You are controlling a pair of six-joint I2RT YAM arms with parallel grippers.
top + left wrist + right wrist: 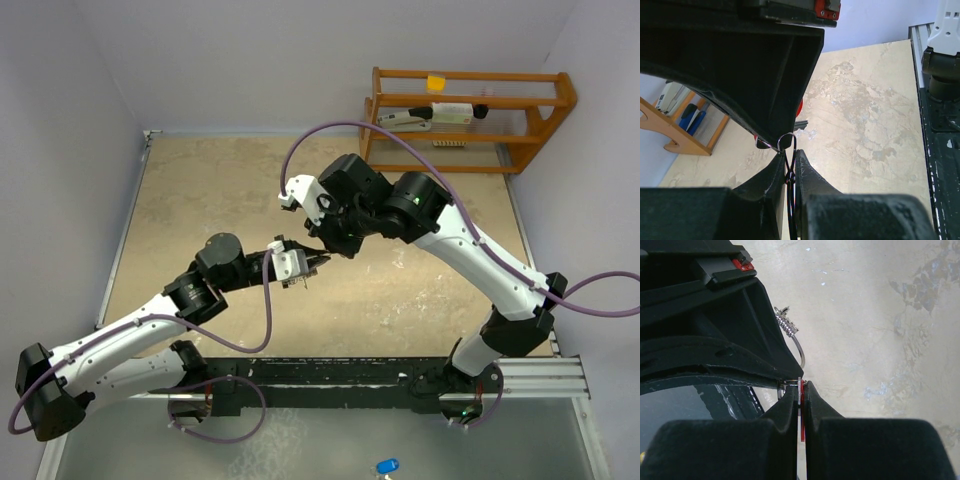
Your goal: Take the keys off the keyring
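Right wrist view has the right claw (801, 390) clamped tight on the red key (801, 416), with the keyring (800, 354) curving up just beyond its tips. The left claw (790, 162) is pinched shut on the keyring's thin wire. The 2 claws meet tip to tip above the desk (200, 200).

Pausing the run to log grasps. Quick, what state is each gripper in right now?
Left gripper: shut on a thin wire, apparently the keyring.
Right gripper: shut on the red key.
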